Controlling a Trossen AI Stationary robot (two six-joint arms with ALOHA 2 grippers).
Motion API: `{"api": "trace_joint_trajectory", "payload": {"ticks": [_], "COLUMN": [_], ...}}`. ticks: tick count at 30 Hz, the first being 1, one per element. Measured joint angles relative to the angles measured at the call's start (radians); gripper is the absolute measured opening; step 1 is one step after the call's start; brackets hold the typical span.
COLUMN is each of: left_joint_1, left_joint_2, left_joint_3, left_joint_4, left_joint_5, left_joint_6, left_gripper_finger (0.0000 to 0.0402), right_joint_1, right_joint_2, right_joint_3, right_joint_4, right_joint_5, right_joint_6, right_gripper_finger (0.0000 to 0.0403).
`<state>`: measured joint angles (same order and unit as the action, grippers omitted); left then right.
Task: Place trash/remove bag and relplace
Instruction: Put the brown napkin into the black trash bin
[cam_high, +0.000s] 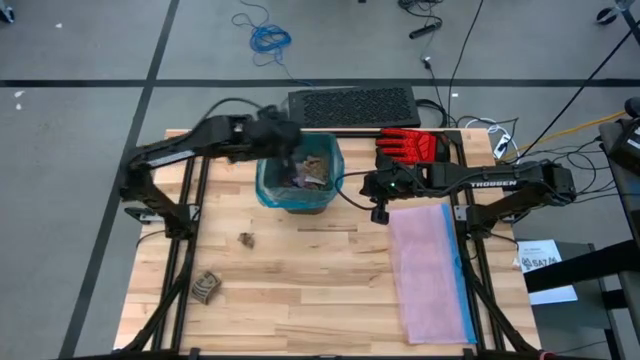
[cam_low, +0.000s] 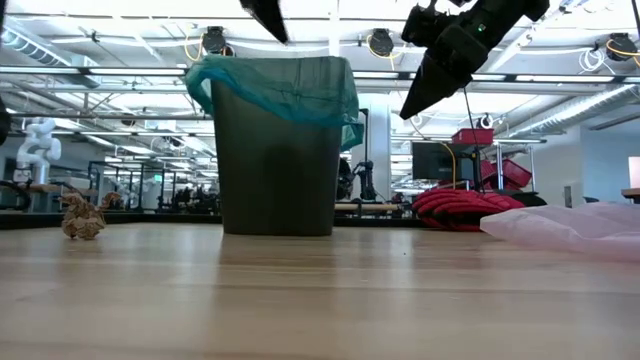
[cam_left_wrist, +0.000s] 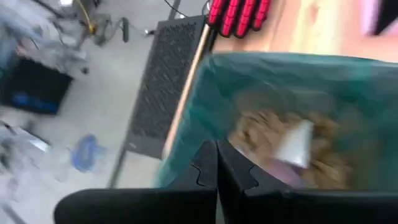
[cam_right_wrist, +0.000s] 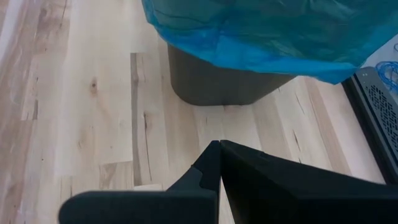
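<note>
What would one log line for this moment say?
left gripper: shut, over bin | right gripper: shut, beside bin | two scraps on table

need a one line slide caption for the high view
Left gripper shut over the teal-lined bin, right gripper beside it, two scraps on the table.

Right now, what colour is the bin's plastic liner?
Translucent teal blue-green plastic liner, clearest in the low view.

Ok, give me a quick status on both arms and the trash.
Left tool shut, empty, over the bin. Right tool shut beside it. Two brown scraps left on table. Nothing blocking.
</note>
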<state>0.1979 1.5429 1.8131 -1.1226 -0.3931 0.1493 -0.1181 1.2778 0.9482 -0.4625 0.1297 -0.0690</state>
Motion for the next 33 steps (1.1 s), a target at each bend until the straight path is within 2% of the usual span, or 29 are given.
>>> {"api": "trace_joint_trajectory", "payload": {"ticks": [3, 6, 9, 13, 18, 22, 26, 30, 33], "left_joint_1": [-0.053, -0.11, -0.167, -0.241, -0.358, -0.472, -0.557, -0.612, -0.635], "left_joint_2": [-0.081, -0.153, -0.217, -0.288, -0.349, -0.373, -0.375, -0.349, -0.316], "left_joint_3": [-0.02, -0.084, -0.201, -0.41, -0.63, -0.721, -0.809, -0.9, -0.94], "left_joint_4": [-0.114, -0.178, -0.202, -0.229, -0.304, -0.274, -0.134, 0.09, 0.136], "left_joint_5": [-0.007, -0.056, -0.106, -0.111, -0.022, 0.024, 0.077, 0.14, 0.179], "left_joint_6": [-0.174, -0.349, -0.511, -0.707, -0.995, -1.179, -1.238, -1.159, -1.113], "left_gripper_finger": [0.0001, 0.0001, 0.0001, 0.0, 0.0, 0.0, 0.0, 0.0, 0.0004], "right_joint_1": [0.0, 0.0, 0.0, 0.0, 0.0, 0.0, 0.0, 0.0, 0.0], "right_joint_2": [0.0, 0.0, 0.0, 0.0, 0.0, 0.0, 0.0, 0.0, 0.0], "right_joint_3": [0.0, 0.0, 0.0, 0.0, 0.0, 0.0, 0.0, 0.0, 0.0], "right_joint_4": [0.0, -0.004, -0.004, -0.011, -0.042, -0.047, -0.039, -0.036, -0.036], "right_joint_5": [0.0, 0.0, 0.0, 0.0, -0.001, -0.001, -0.001, -0.001, -0.001], "right_joint_6": [-0.003, -0.019, -0.032, -0.026, -0.005, 0.005, 0.005, 0.006, 0.028], "right_gripper_finger": [0.0, 0.0, 0.0, 0.0, 0.0, 0.0, 0.0, 0.0, 0.0]}}
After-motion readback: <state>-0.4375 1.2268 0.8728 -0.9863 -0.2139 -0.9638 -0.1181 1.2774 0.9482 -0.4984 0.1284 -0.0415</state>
